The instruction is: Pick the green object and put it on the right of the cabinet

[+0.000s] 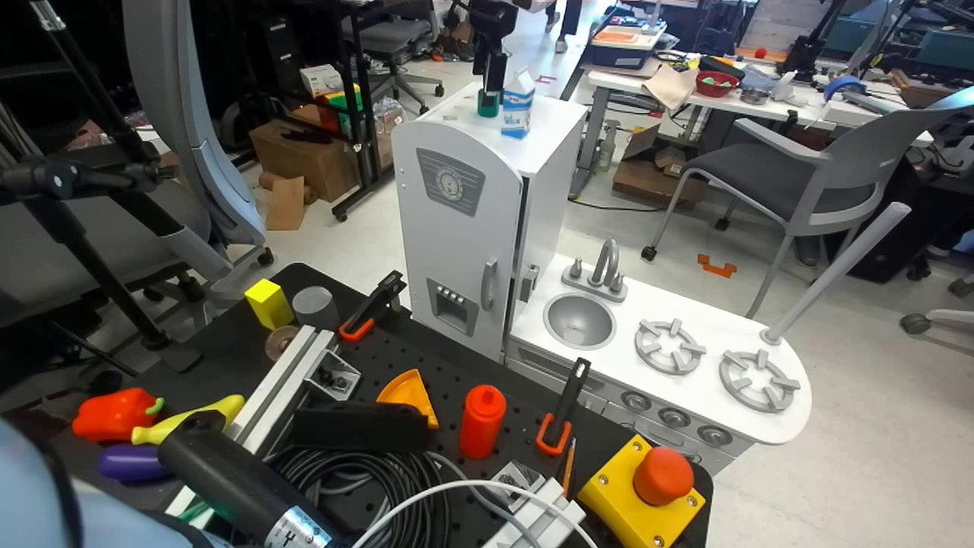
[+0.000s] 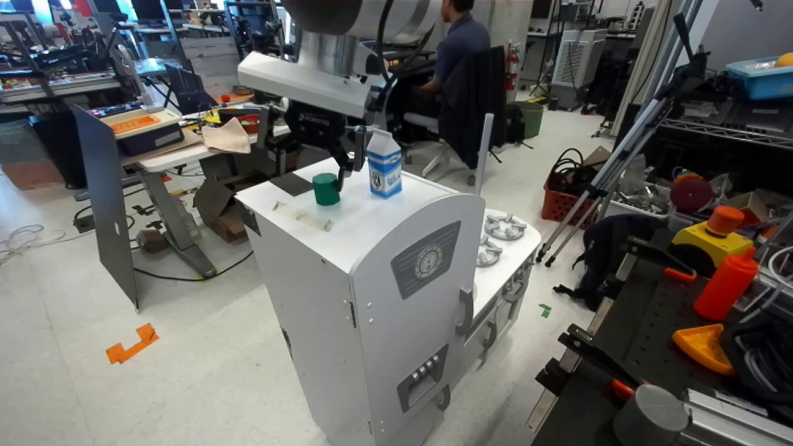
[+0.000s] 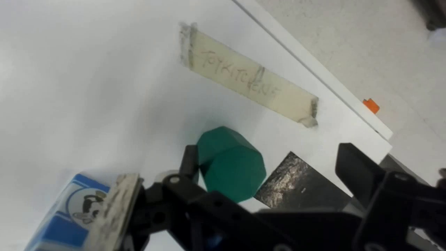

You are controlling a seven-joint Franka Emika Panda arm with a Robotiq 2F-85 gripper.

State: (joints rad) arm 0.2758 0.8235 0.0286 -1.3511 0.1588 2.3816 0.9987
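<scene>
Grn obj. (image 3: 231, 165) atop cab. (image 2: 384, 328)

A dark green, flat-topped faceted prism (image 3: 235, 174) stands upright between the fingers (image 3: 357, 170), much nearer one; the white-grey toy kitchen cabinet (image 2: 310, 303) rises upright beneath them.

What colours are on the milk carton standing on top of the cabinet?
The milk carton is blue and white, clearest in an exterior view.

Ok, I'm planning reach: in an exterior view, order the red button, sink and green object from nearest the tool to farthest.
1. Green object, atop the cabinet.
2. Sink, lower, in the white counter.
3. Red button, on the black table.
</scene>
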